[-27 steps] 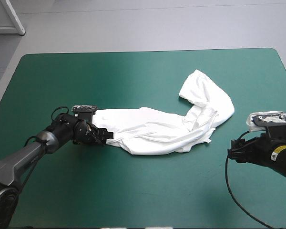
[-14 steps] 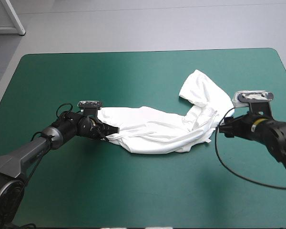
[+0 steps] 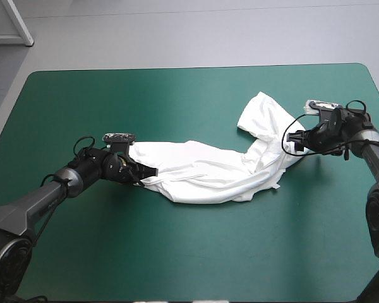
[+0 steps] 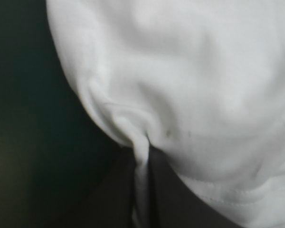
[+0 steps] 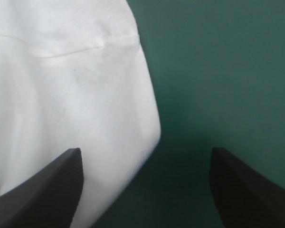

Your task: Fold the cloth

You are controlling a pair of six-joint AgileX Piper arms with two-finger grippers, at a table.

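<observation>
My left gripper is nipped all but closed on the T-shirt at its 9 o'clock end, with a fold of white caught in it. My right gripper stands wide apart and empty at the shirt's 3 o'clock edge. It has swung in from the near right since earlier, while the left has stayed put. There is one shirt, stretched across the middle of the bench, with bare bench on every side.

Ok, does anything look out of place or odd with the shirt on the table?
Nothing damaged or spilled. The T-shirt lies crumpled and twisted into a long heap on the teal-green cover, not spread flat. The left gripper is shut on its left end; the right gripper stands open at its right edge.
</observation>
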